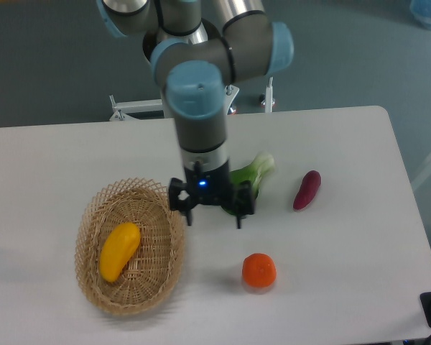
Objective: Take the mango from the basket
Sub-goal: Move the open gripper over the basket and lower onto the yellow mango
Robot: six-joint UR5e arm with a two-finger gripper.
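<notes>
the tool [212,213] hangs spread and empty just beside the basket [174,237], whose flared rim it may clip or drag across the desk [359,273] when descending toward the mango [119,250] lying inside, left of centre.

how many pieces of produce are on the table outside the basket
3: a green leafy vegetable partly hidden behind the claw, a purple oblong vegetable toward the right, and a round orange fruit near the front.
</notes>
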